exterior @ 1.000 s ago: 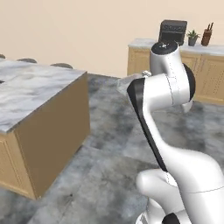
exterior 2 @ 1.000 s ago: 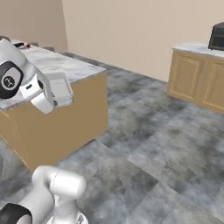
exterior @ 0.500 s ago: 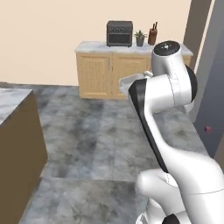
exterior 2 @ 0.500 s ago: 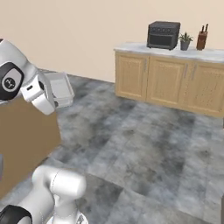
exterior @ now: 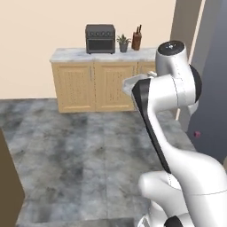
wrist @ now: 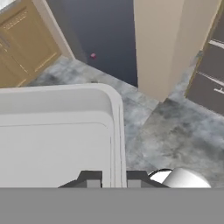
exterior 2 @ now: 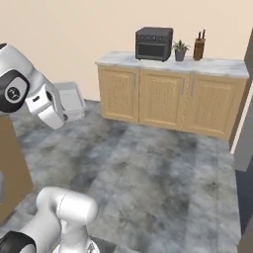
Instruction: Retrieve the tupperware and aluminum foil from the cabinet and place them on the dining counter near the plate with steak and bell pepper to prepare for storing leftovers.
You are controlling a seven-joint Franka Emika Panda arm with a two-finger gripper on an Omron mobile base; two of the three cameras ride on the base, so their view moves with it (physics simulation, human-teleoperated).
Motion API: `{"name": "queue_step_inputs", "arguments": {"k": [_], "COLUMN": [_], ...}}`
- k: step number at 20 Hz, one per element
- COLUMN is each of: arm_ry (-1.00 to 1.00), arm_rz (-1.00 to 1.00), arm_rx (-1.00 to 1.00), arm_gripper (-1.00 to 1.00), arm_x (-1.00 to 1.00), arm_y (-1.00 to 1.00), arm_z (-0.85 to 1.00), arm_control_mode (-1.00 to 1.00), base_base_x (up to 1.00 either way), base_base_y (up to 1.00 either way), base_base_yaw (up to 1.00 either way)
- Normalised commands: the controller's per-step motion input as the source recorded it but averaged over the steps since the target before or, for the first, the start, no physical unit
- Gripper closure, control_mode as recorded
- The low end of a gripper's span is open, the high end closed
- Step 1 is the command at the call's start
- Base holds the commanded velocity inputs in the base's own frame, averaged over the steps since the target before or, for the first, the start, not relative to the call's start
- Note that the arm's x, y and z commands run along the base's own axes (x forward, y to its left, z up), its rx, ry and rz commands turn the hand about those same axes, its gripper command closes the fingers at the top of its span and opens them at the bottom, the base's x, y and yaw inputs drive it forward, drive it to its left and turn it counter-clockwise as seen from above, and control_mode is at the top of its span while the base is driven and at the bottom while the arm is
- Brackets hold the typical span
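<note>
Pale grey-white, the shallow rectangular plastic tupperware (exterior 2: 69, 100) rides in the air beside the white arm at the left of the right base view, over grey stone-look floor (exterior 2: 158, 168); far behind stand light-wood base cabinets (exterior 2: 168, 101) bearing a black toaster oven (exterior 2: 154, 43). The left base view shows just the container's rim (exterior: 133, 84) past the arm's elbow. In the hand view, the gripper (wrist: 114, 178) is clenched on the tupperware's near wall, one fingertip on either side.
</note>
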Motion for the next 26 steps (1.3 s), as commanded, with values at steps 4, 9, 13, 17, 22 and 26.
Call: {"name": "queue_step_inputs", "arguments": {"k": [4, 9, 13, 17, 22, 26], "arm_ry": [0.0, 0.0, 0.0, 0.0, 0.0, 0.0], "arm_rz": [0.0, 0.0, 0.0, 0.0, 0.0, 0.0], "arm_rx": [0.0, 0.0, 0.0, 0.0, 0.0, 0.0], "arm_gripper": [1.0, 1.0, 1.0, 1.0, 1.0, 1.0], "arm_x": [0.0, 0.0, 0.0, 0.0, 0.0, 0.0], "arm_y": [0.0, 0.0, 0.0, 0.0, 0.0, 0.0], "arm_z": [0.0, 0.0, 0.0, 0.0, 0.0, 0.0], "arm_control_mode": [1.0, 1.0, 1.0, 1.0, 1.0, 1.0], "base_base_x": [1.0, 1.0, 1.0, 1.0, 0.99, 0.91], "base_base_y": [0.26, 0.18, 0.26, 0.22, 0.22, 0.3], "base_base_yaw": [0.02, 0.11, 0.18, 0.28, 0.38, 0.47]}}
